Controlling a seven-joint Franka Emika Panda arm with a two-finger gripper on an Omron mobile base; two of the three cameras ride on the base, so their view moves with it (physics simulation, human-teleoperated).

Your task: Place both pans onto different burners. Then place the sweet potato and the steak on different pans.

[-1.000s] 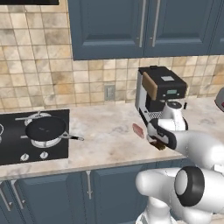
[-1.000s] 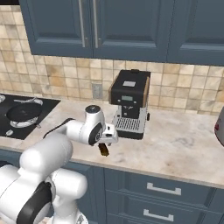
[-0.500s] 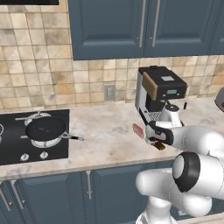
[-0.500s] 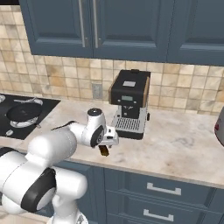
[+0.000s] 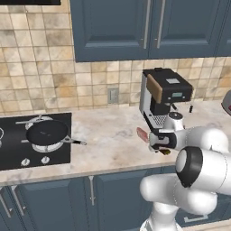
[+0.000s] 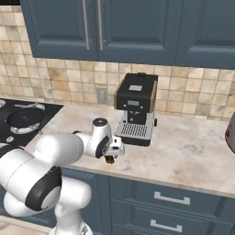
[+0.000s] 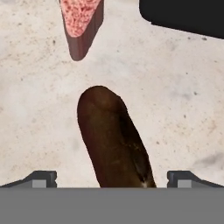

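Observation:
The dark orange-brown sweet potato [image 7: 113,140] lies on the marble counter, and my gripper [image 7: 112,179] is open just above it. One fingertip [image 7: 41,178] stands on each side of it, apart from it. In the base views the hand [image 5: 159,143] [image 6: 112,152] hangs low over the sweet potato [image 5: 165,152] [image 6: 109,159]. The pinkish-red steak [image 7: 81,22] [image 5: 142,134] lies a short way beyond it, toward the cooktop. One black pan [image 5: 46,131] [image 6: 24,117] sits on a burner of the cooktop, its handle [image 5: 76,141] pointing right. A bare burner [image 5: 32,120] lies behind it.
A black coffee machine [image 5: 164,95] [image 6: 135,104] stands against the tiled wall just behind the hand, and its base [image 7: 183,15] is close to the sweet potato. White knobs [image 5: 35,160] line the cooktop's front. A grey appliance [image 6: 231,133] sits at the far right.
The arm's elbow has swung higher. The hand has shifted slightly left and down over the sweet potato. The jaws stay open, and the steak and pan have not moved.

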